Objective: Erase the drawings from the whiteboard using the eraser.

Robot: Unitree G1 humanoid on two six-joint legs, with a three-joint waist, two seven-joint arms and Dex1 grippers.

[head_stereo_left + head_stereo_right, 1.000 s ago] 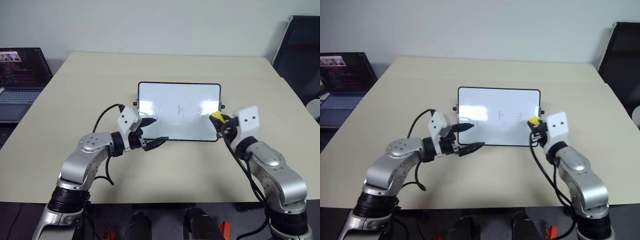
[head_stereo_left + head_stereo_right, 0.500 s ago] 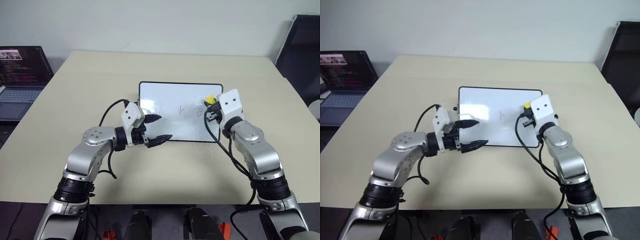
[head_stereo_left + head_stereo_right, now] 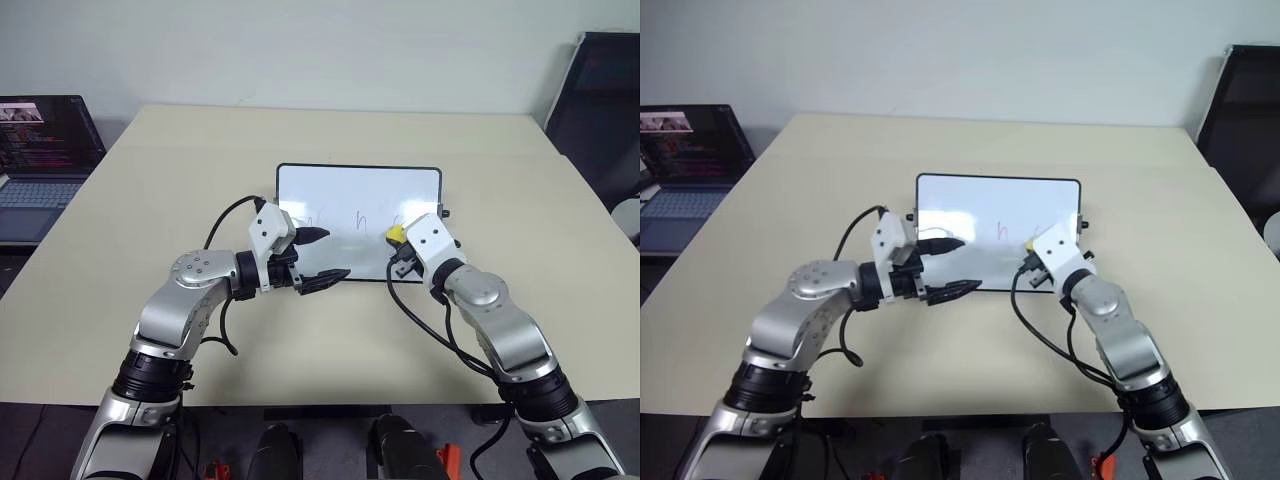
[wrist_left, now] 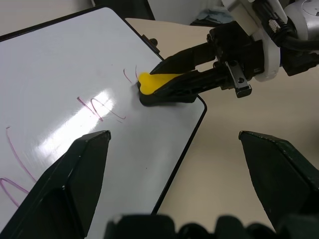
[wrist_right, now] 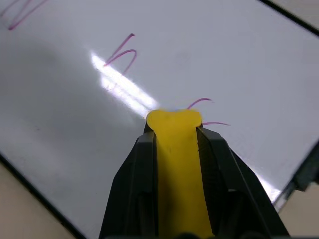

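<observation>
An open laptop point(image 3: 45, 165) sits at the far left beside the beige surface point(image 3: 150, 190). The left claw point(image 3: 322, 256) hovers, fingers apart, over the whiteboard point(image 3: 358, 200) lying mid-surface. The right claw point(image 3: 399, 250) is clamped on the yellow eraser point(image 5: 175, 149), pressed onto the rightmost of the drawings point(image 4: 99, 107). A dark chair point(image 3: 600, 110) stands far right.

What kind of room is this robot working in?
Probably an office or a lab workroom: a plain beige table against a bare wall, an open laptop off to one side, and a dark office chair at the far corner.
</observation>
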